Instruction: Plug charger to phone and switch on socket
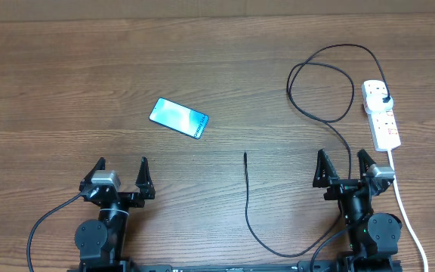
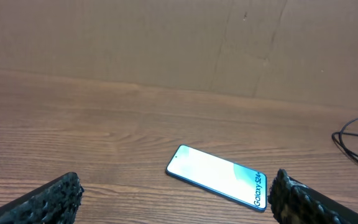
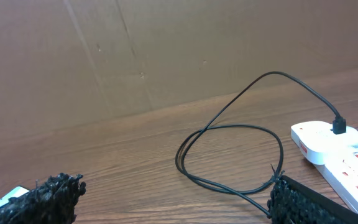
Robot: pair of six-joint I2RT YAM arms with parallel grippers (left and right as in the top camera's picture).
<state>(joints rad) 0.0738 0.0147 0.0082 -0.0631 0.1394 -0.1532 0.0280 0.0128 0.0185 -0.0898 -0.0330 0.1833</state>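
The left gripper [image 1: 121,168] and right gripper [image 1: 343,160] are both released, jaws spread wide, grasping nothing. The finger pads [image 2: 55,198] are black with a coarse, granular surface. The phone [image 1: 178,118], a slim rectangle with a glossy light-blue screen, lies flat and skewed ahead of the left gripper. The charger [image 1: 248,198], a thin black cable, loops across the wood-grain table [image 1: 51,75]. Its connector tip [image 1: 245,156] lies free between the arms. Its plug [image 1: 384,98] sits in the far end of the white oblong socket [image 1: 382,115], ahead of the right gripper.

1 camera looks straight down on the table [image 1: 51,75]. 2 wrist cameras sit low, near it, facing forward; both see the phone [image 2: 219,176] and charger [image 3: 339,127]
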